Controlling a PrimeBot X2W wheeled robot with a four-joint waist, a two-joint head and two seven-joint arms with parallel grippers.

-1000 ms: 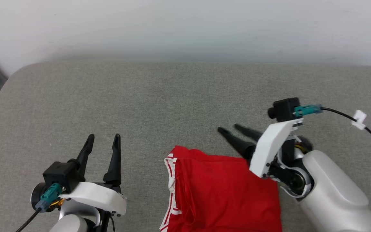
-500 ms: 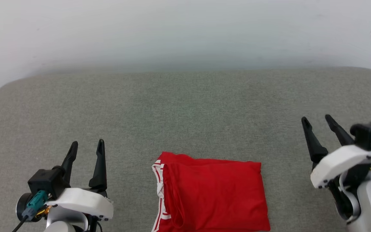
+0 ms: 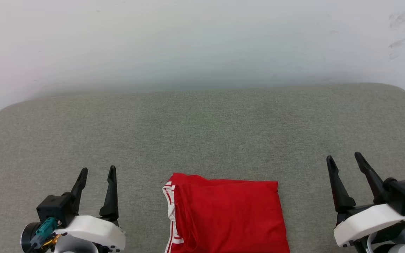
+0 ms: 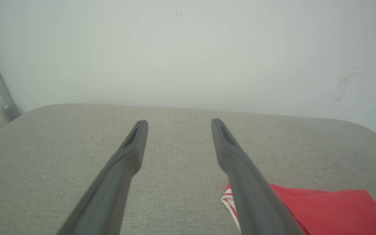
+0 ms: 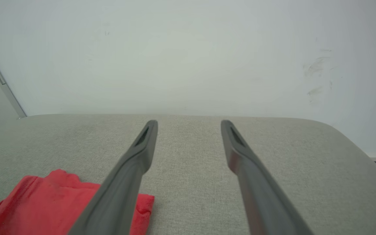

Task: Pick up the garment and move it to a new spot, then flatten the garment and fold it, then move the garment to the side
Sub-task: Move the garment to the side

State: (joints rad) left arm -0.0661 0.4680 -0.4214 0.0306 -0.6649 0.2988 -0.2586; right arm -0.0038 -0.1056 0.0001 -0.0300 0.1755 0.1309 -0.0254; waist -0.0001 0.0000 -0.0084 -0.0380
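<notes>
The garment (image 3: 225, 216) lies folded into a red rectangle at the near middle of the grey surface (image 3: 202, 133), its red-white striped trim along the left edge. It shows at the lower right in the left wrist view (image 4: 331, 212) and at the lower left in the right wrist view (image 5: 51, 205). My left gripper (image 3: 97, 170) stands open to the garment's left, apart from it. To the garment's right, my right gripper (image 3: 343, 157) is open as well and clear of the cloth. Both hold nothing.
The grey fabric surface has rounded far corners and ends at a pale wall (image 3: 202, 42) with scuff marks at the upper right. Bare fabric stretches beyond the garment and to both sides.
My right gripper has drawn back from the garment's right end to the lower right. The head camera has turned, so the whole picture shifted; the garment lies still.
</notes>
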